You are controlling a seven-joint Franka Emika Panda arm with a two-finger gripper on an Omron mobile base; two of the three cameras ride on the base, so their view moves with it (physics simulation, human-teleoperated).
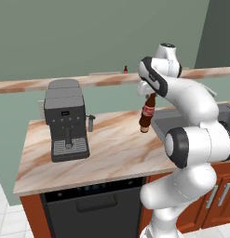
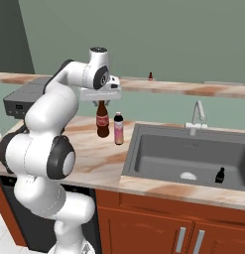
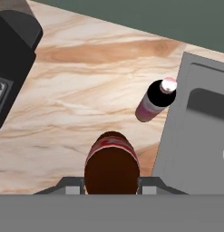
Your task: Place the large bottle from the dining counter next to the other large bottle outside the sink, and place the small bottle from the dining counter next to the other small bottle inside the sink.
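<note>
Fingers [image 2: 100,102] are clamping the neck of the large bottle [image 2: 102,120], and it is hanging upright beneath the hand at the centre-left of the right base view. Looking at that bottle now: it is showing a dark brown, cola-coloured body, a red label band round its middle and a narrow neck disappearing up between the fingers. In the left base view the large bottle [image 1: 146,115] is sitting just right of centre, tilted a little, its base hanging above the marbled worktop [image 1: 107,153].

Just beside it, the other large bottle [image 2: 118,128] is standing upright on the worktop, dark on its upper body with a pale pink label below and a pale cap, close to the left rim of the sink [image 2: 158,149]. From the hand view, the large bottle [image 3: 112,167] is filling the bottom centre as a dark brown round with red at its shoulder, and the other large bottle [image 3: 155,100] is showing right of centre.

Down in the basin, lower right of the right base view, the other small bottle [image 2: 220,175] is standing all black. Up top, the small bottle [image 2: 150,76] is waiting on the dining counter [image 2: 193,88]. A dark coffee machine [image 1: 66,120] is occupying the left of the left base view.
</note>
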